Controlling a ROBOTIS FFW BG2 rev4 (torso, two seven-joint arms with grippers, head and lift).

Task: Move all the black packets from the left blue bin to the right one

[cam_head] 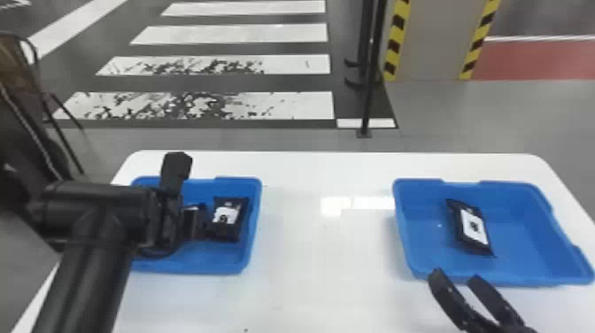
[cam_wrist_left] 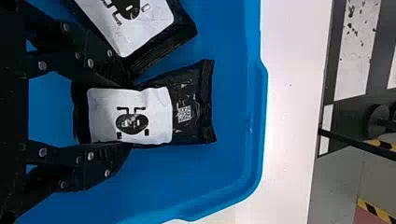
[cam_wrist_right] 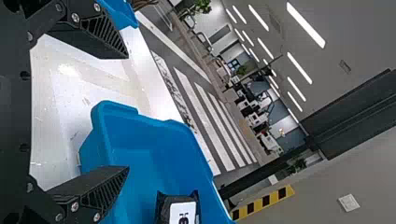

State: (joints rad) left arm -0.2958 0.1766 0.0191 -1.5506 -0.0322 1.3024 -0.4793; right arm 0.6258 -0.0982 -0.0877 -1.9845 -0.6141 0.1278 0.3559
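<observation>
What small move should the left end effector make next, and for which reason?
Probably a gentle lift straight up: the left end effector has its fingers against both sides of a black packet, which looks gripped but lies inside the left blue bin, so it should clear the rim before crossing.

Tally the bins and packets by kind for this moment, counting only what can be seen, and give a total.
Blue bins: 2 (left, right)
Black packets: 3 (two in the left bin, one in the right bin)
Total: 5
</observation>
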